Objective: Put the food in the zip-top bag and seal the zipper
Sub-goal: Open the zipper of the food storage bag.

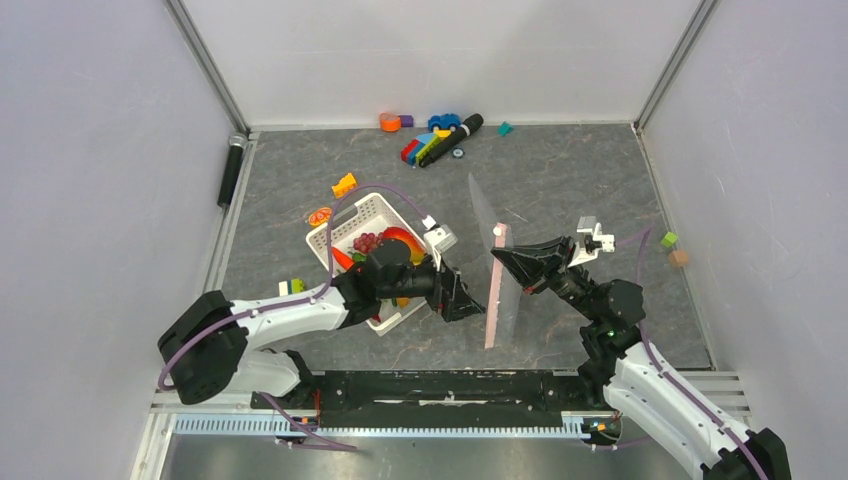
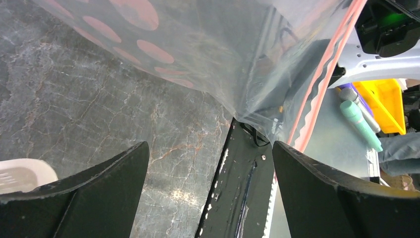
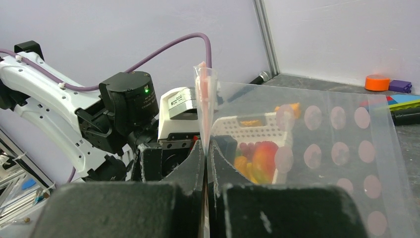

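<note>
We find the zip-top bag (image 1: 484, 210) held on edge at centre frame. The right tool (image 3: 205, 148) is clamped shut on its zipper (image 1: 496, 290), we judge so that the mouth faces the left tool (image 2: 208, 147), which stands fully open, holding nothing. The food (image 1: 385, 242) lies in the white basket (image 1: 372, 207), left of centre, none yet bagged

**Positions recorded**

The zip-top bag (image 1: 510, 300) hung upright over the middle of the counter (image 1: 580, 180). The left tool (image 1: 468, 298) was on its left, apart from it. The right tool (image 1: 497, 258) was on its right, at the zipper (image 1: 494, 290). Left of these sat a basket (image 1: 341, 216) with the food (image 1: 385, 240) in it. Toy blocks (image 1: 430, 145) lay behind, along the far edge.
</note>
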